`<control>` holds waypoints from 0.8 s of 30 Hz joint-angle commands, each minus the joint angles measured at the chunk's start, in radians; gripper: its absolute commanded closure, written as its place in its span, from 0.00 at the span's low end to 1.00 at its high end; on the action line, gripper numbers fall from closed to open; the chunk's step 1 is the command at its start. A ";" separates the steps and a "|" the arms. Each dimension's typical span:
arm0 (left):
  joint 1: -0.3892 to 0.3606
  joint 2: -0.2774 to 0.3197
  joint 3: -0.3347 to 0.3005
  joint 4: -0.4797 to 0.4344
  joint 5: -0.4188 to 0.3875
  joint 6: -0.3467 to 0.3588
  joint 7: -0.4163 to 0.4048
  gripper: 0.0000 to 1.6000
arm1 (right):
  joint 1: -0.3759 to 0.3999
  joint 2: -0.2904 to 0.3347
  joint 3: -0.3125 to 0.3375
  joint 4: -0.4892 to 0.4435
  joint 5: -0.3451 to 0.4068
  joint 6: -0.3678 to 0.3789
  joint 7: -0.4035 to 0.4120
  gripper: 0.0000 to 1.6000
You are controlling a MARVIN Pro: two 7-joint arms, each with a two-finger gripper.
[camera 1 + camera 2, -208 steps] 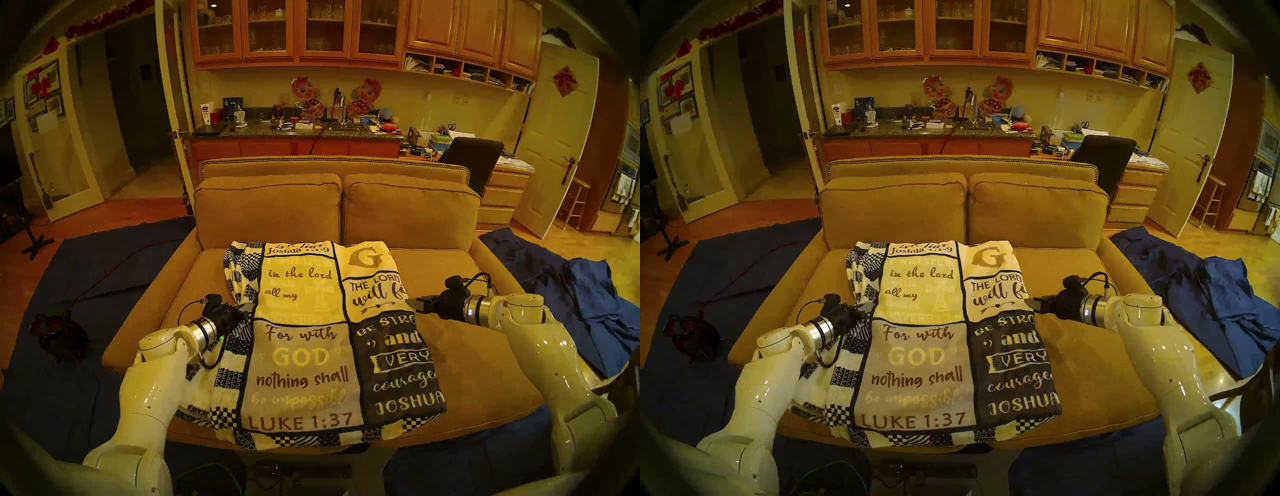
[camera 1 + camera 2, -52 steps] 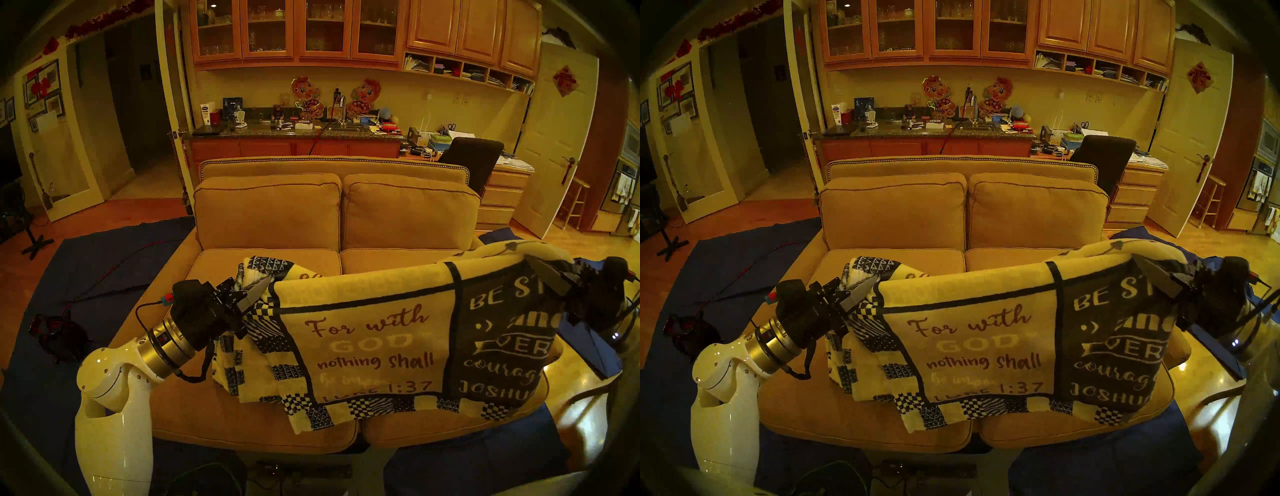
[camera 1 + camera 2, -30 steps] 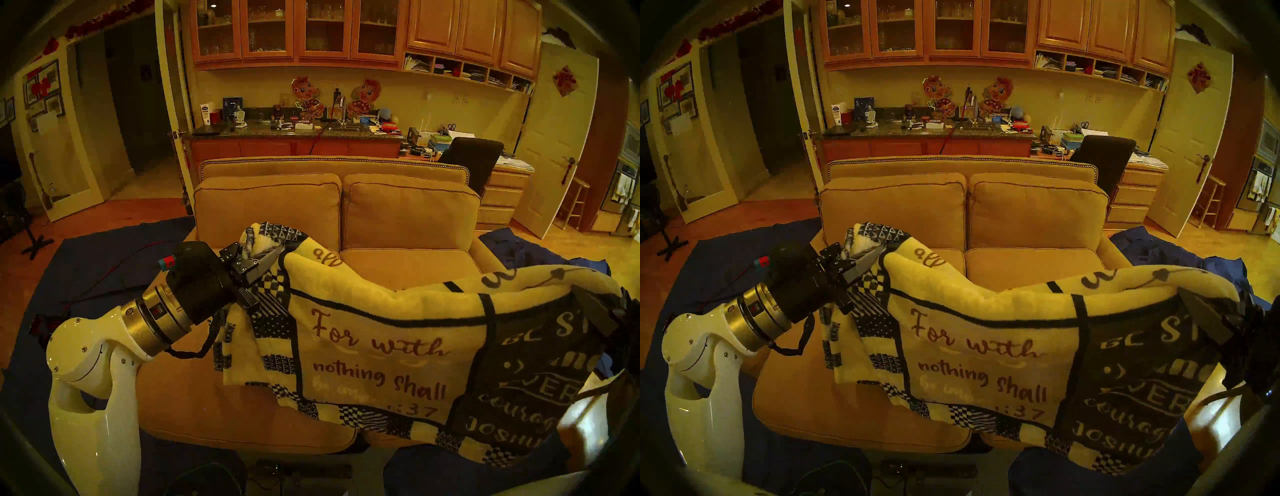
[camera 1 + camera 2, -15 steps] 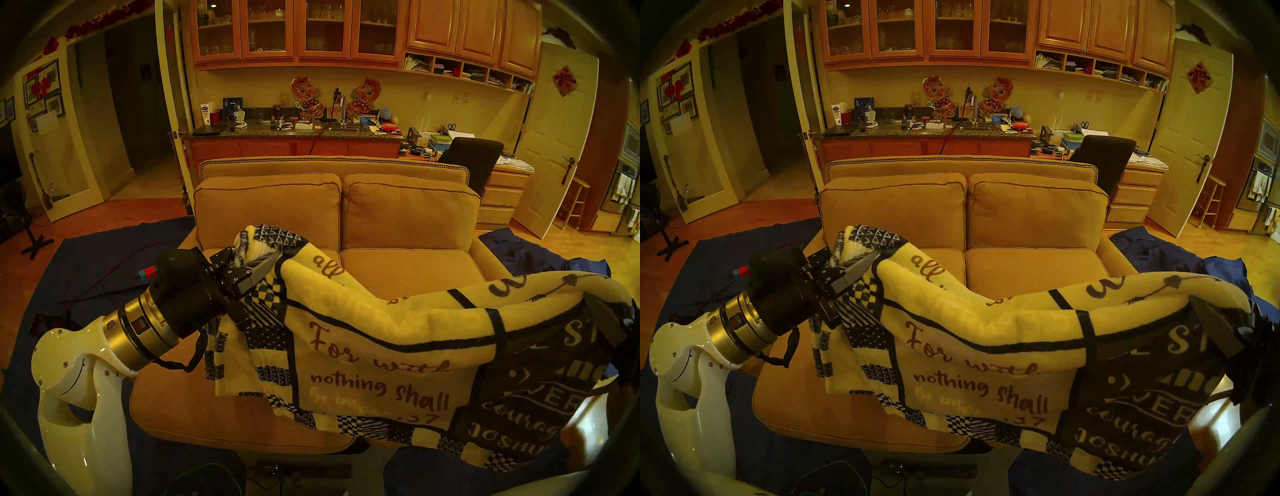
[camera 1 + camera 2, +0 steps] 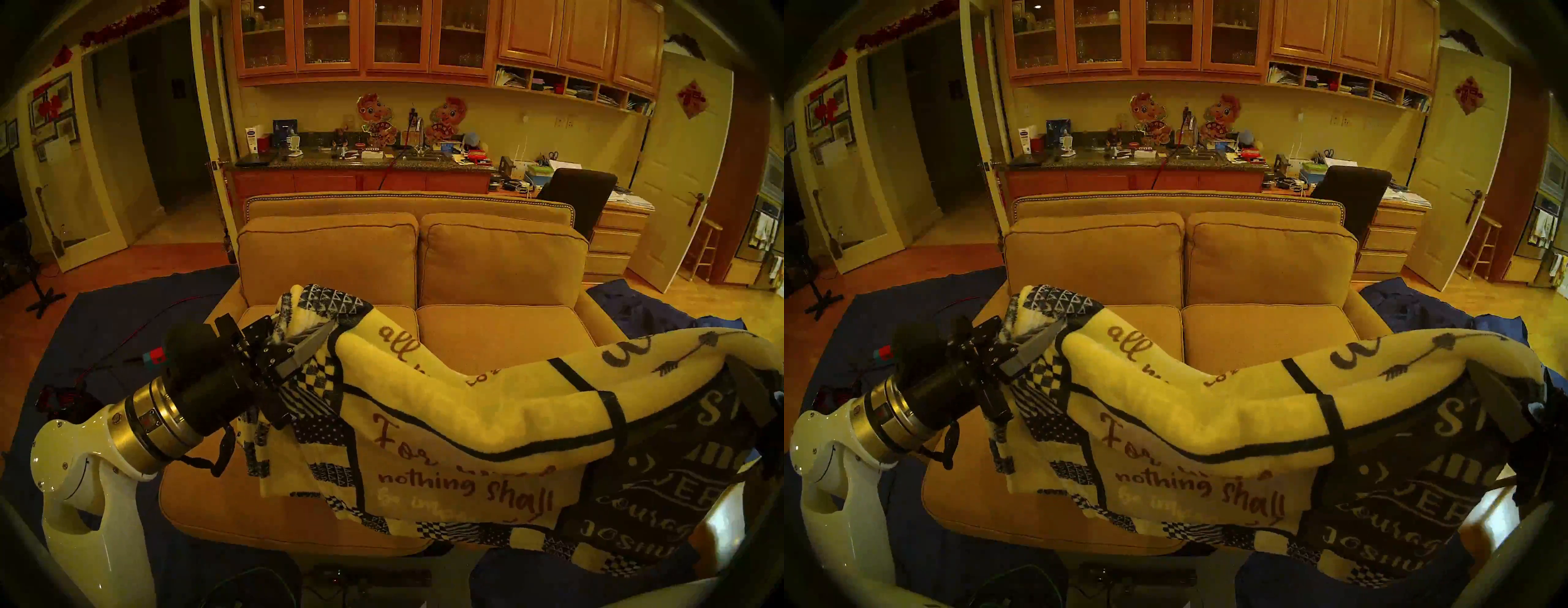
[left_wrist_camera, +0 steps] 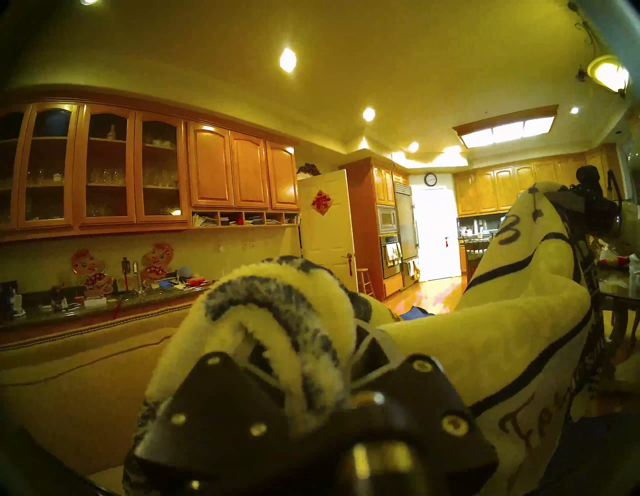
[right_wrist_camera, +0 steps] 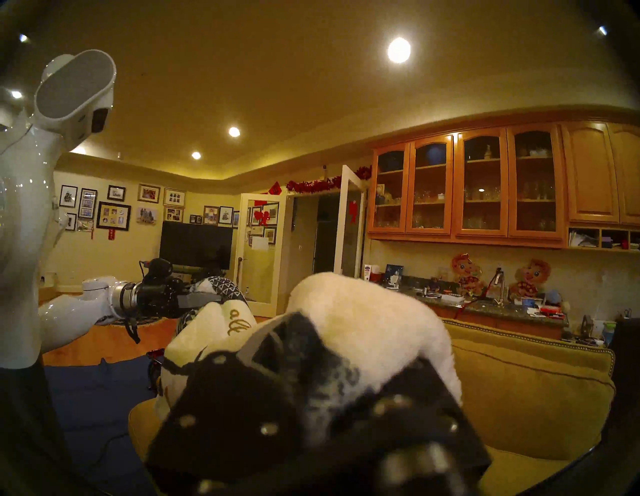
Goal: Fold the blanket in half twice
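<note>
Head stereo left: above the sofa (image 5: 500,335), left gripper (image 5: 316,339) and, it seems, right gripper (image 5: 753,392) pinch the blanket (image 5: 466,420).

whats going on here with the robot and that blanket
The robot is holding the blanket up in front of the sofa, one end in each gripper. The left gripper is clamped on the patchwork-border end and the right gripper on the dark-panel end at the view's right edge. The blanket hangs doubled over between them, sagging in the middle, its lower edge hanging in front of the seat's front edge. It looks mid-fold and not yet laid down.
</note>
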 commanded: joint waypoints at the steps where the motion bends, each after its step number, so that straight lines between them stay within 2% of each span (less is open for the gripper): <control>1: -0.014 -0.010 0.015 -0.017 -0.048 0.013 -0.016 1.00 | 0.004 0.065 0.004 -0.019 0.041 -0.011 -0.044 1.00; 5: -0.023 -0.008 0.023 -0.017 -0.019 0.078 0.032 1.00 | 0.001 0.128 0.004 -0.015 0.014 0.017 -0.100 1.00; 10: -0.037 -0.006 0.053 -0.017 0.057 0.191 0.138 1.00 | 0.013 0.188 0.004 0.004 -0.059 0.065 -0.190 1.00; 13: -0.068 0.006 0.087 -0.012 0.096 0.253 0.185 1.00 | 0.027 0.220 -0.037 0.014 -0.097 0.091 -0.231 1.00; 18: -0.121 0.022 0.157 0.070 0.162 0.339 0.249 1.00 | 0.050 0.283 -0.105 0.043 -0.150 0.131 -0.280 1.00; 23: -0.197 0.037 0.212 0.166 0.209 0.397 0.300 1.00 | 0.072 0.352 -0.169 0.085 -0.189 0.160 -0.317 1.00; 24: -0.183 0.045 0.220 0.167 0.205 0.389 0.320 1.00 | 0.090 0.335 -0.180 0.083 -0.203 0.165 -0.321 1.00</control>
